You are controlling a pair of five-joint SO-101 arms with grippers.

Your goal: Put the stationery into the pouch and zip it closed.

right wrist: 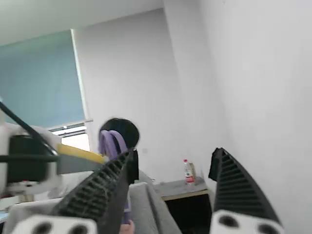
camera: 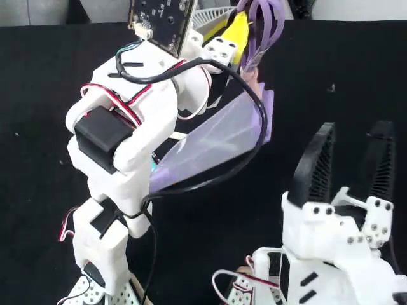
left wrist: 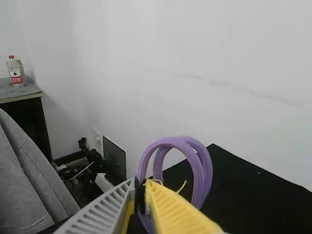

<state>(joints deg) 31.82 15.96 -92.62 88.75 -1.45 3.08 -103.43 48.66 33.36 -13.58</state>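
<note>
Here the left arm (camera: pixel 137 127) hangs the translucent purple plastic pouch (camera: pixel 216 143) above the black bench (camera: pixel 331 63), towards the far middle. Its yellow and grey jaws pinch the pouch's purple loop strap (left wrist: pixel 178 161). The right arm (camera: pixel 331 244) sits near right, its black jaws spread and holding nothing. Whether stationery is inside cannot be told. The pouch is probably being positioned, and the next move likely calls for steadying it so the spread jaws can reach its zip.
</note>
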